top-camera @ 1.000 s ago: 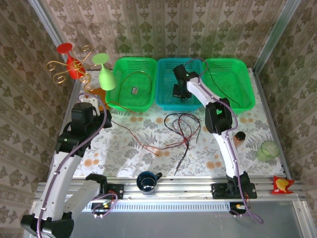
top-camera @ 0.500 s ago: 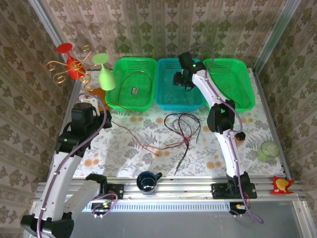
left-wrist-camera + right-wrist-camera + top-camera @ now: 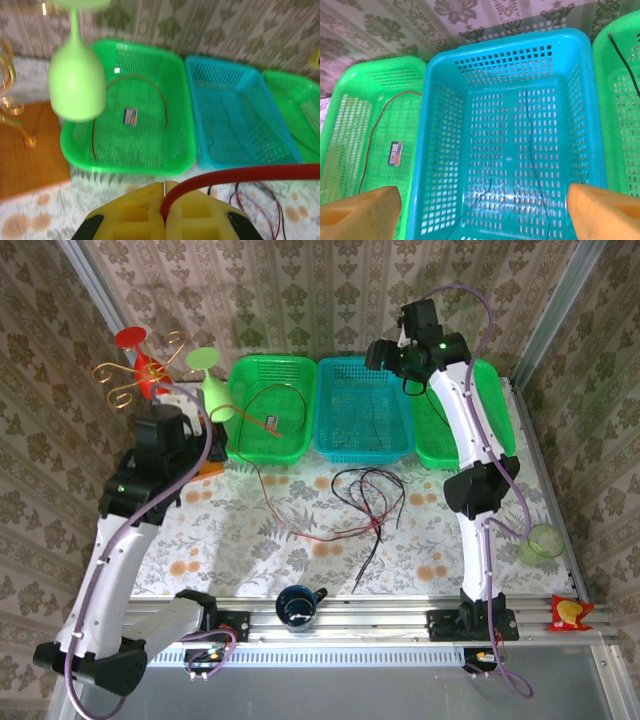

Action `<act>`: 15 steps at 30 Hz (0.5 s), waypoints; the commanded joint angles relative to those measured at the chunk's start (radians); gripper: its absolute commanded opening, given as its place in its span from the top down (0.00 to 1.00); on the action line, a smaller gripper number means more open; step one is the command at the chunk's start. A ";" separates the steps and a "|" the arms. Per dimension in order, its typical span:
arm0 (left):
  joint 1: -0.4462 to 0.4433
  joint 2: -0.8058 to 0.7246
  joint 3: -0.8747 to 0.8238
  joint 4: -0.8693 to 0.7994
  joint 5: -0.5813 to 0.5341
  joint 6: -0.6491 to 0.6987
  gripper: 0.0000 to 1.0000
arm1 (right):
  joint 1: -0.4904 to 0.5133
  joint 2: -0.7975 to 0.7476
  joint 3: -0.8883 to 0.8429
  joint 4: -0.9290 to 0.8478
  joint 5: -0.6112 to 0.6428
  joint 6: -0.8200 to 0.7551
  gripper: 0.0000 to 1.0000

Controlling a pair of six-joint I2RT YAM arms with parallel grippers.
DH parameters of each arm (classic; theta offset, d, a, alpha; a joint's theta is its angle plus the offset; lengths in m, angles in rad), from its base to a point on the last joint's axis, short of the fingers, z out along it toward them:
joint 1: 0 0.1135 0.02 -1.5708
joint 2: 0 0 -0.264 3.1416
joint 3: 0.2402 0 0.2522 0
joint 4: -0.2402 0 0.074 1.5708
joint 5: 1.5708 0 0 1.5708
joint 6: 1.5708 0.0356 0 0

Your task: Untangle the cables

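Several black and red-brown cables lie tangled on the tablecloth in front of the baskets. My left gripper is shut on a red cable. That cable runs from the gripper down across the cloth to the tangle. My right gripper hangs open, high above the blue basket, with nothing between its orange fingers. A thin dark cable lies in the blue basket. The left green basket holds a red-brown cable. A black one lies in the right green basket.
A brass stand at the back left carries an inverted green glass and a red one, close to my left arm. A dark mug stands on the front rail, with a green cup and a snack packet at the right.
My right gripper opened and rose back out of the blue basket, leaving the thin cable there. My left arm lifted up and back, drawing the red cable with it.
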 commanded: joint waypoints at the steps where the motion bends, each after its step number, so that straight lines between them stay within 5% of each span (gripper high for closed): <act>1: -0.011 0.068 0.151 -0.055 -0.054 0.060 1.00 | 0.004 -0.120 -0.103 -0.046 -0.032 0.000 0.13; 15: -0.046 0.452 0.692 -0.071 -0.192 0.245 1.00 | -0.095 -0.630 -0.833 0.252 -0.080 0.023 0.13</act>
